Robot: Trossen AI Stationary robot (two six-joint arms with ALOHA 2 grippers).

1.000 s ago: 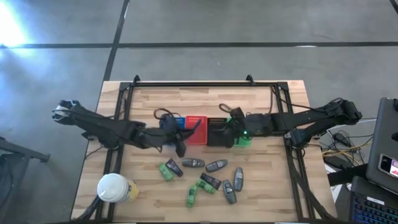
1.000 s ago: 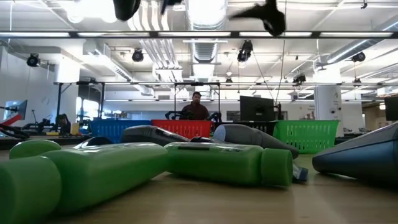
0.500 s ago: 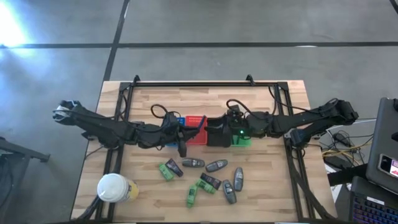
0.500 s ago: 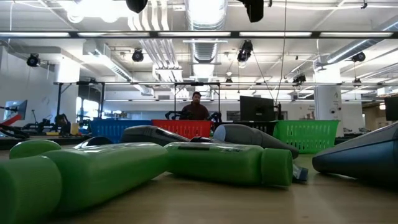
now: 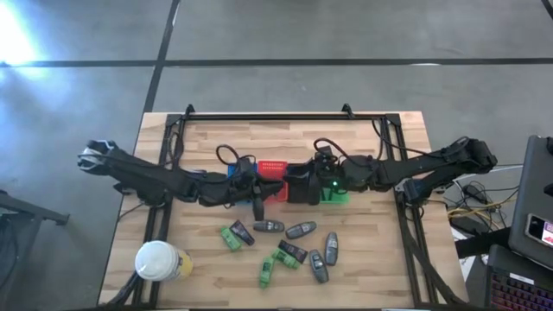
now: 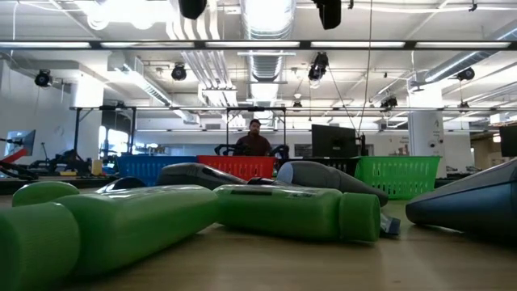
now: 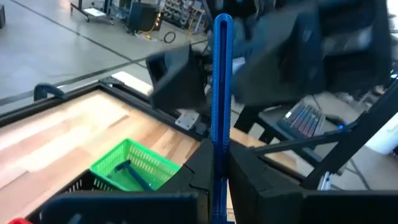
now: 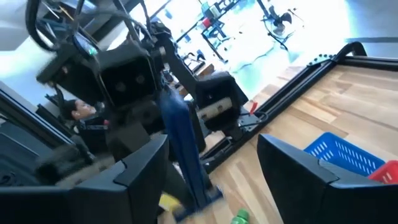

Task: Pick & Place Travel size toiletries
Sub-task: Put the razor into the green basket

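Now blue stick (image 7: 222, 93) upright, pinched in left hand (image 7: 214, 165).

Bright ceiling strip lights (image 6: 266, 16) glare overhead — near green packets (image 6: 121, 222) loom soft (both wrist views smeared by blur).

We counted the toiletries loose on the wood, all lying flat in a cluster near the front edge. Green packets: one (image 5: 230, 238) at the cluster's left end, two more (image 5: 283, 257) (image 5: 265, 275) lower down, touching end to end. Grey tubes: two (image 5: 269, 227) (image 5: 301, 230) in a row up top, two (image 5: 331, 248) (image 5: 316, 260) (image 5: 321, 273) bunched at the right. Two dark packets (image 5: 242, 231) (image 5: 293, 251) sat angled among them. A thin blue stick (image 7: 221, 93) stood upright, clamped at its lower end, well above the rest.
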